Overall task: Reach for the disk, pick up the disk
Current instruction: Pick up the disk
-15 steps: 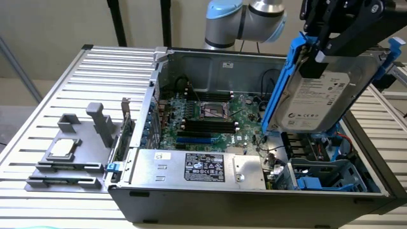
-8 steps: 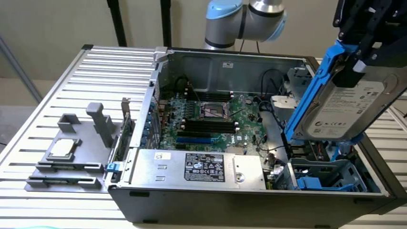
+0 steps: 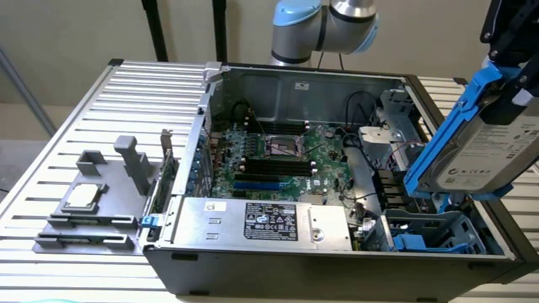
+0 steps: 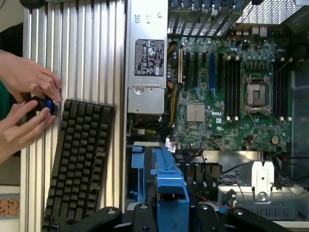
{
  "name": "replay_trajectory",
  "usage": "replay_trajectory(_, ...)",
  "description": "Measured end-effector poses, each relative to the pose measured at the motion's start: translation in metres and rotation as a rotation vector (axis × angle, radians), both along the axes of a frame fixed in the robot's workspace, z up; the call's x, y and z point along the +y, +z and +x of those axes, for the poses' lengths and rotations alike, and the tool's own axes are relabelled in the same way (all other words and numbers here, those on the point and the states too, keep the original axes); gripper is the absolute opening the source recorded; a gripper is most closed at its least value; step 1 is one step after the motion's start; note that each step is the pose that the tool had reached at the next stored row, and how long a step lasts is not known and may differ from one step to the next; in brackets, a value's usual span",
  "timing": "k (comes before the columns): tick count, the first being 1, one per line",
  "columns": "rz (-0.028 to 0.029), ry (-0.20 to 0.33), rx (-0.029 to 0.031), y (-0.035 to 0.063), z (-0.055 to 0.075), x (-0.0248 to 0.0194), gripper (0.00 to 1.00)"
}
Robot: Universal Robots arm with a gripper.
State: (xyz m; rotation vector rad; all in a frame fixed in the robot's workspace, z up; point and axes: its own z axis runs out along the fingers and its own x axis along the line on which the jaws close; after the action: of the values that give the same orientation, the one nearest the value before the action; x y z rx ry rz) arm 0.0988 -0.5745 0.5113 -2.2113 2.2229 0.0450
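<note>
Holding the disk above the case's right side, we judge it rigid, apparently jaws clenched on its blue bracket.

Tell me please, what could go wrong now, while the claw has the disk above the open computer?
1. The disk hangs tilted in the claw over the open case; if the grip slips, it may fall on the blue drive cage or the motherboard.
2. A person's hands work beside the keyboard, near the case, so arm motion could endanger them.
</note>
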Motion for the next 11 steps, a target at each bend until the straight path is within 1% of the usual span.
replay_trajectory(1, 0.0015, 0.000, 0.0000, -0.0002, 0.0029, -0.0015, 0.33)
replay_trajectory(4, 0.0091, 0.000, 0.0006, -0.0010, 0.0078, -0.0061, 0.33)
replay_trajectory(6, 0.0094, 0.000, 0.0035, -0.0008, 0.0097, -0.0067, 0.33)
replay_trajectory(11, 0.0097, 0.000, 0.0039, -0.0009, 0.0097, -0.0067, 0.33)
